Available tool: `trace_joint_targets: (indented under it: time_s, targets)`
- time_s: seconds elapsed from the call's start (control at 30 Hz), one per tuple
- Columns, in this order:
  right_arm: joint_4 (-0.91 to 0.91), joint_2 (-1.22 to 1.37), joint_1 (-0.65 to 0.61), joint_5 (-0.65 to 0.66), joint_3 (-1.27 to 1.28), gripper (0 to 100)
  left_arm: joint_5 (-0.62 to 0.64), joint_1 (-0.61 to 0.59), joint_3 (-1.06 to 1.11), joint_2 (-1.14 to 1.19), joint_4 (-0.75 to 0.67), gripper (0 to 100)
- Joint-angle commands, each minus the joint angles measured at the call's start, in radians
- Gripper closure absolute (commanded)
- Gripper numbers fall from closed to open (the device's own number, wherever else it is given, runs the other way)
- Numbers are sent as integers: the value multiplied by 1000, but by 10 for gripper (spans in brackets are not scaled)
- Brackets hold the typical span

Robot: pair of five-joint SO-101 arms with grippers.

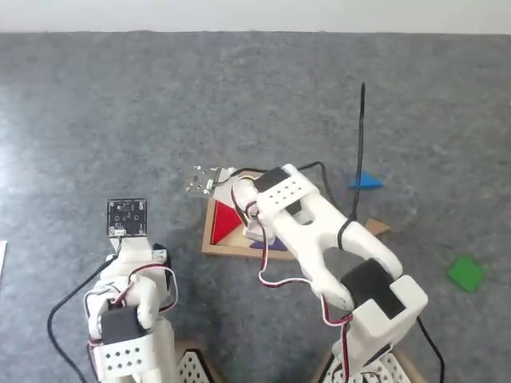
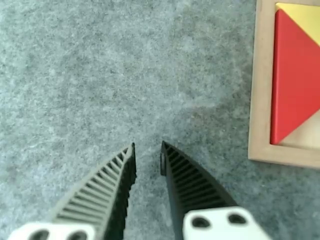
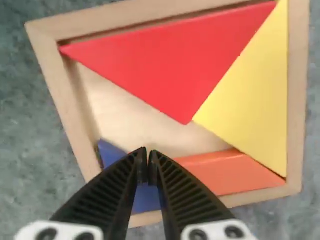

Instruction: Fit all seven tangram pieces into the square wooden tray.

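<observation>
Left arm (image 1: pixel 132 311): stands at the near left of the grey surface (image 1: pixel 120 104), well apart from the other arm. In its wrist view, the left jaws are spread a little at the tips, with nothing between them, and hang over bare surface. The tray's wooden rim is off to one side of them.

Square wooden tray (image 1: pixel 214 247): lies on the surface near the middle, between the two arms and closer to the right one. Four pieces lie inside it:
- The red triangle (image 3: pixel 165 65) runs along one rim.
- The yellow triangle (image 3: pixel 255 100) touches the red triangle along a slanted edge and fills the neighbouring corner.
- The orange piece (image 3: pixel 225 172) lies along the rim opposite the red triangle and touches the yellow triangle.
- The blue piece (image 3: pixel 107 152) sits at the end of the orange one, in the corner of the tray.

Bare tray floor shows between the red triangle and the orange and blue pieces.

Right arm (image 1: pixel 319 231): extends from the near right over the tray. The right jaws are pressed together, tips over the blue piece. I cannot tell whether they touch it.

Outside the tray, right of that arm:
- A blue triangle (image 1: pixel 366 182) lies on the surface, farther back.
- A green square (image 1: pixel 465 273) lies farthest right, well apart from the tray.
</observation>
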Motion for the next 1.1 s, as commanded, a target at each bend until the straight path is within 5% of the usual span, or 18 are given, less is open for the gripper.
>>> trace_joint_targets:
  time_s: [0.0, 0.37, 0.6, 0.73, 1.07]
  targets:
    - [62, -62, 25, 55, -8, 976, -2, 2, -12, -18, 3, 918]
    - [73, -206, 41, 54, -12, 976, -2, 2, -12, -18, 3, 918]
    - [-174, -147, 41, 9, 66, 972, -2, 2, -12, -18, 3, 918]
    - [-166, -76, 44, 29, 57, 976, -2, 2, -12, -18, 3, 918]
    - [-128, -68, 200, 63, 63, 976, -2, 2, -12, -18, 3, 918]
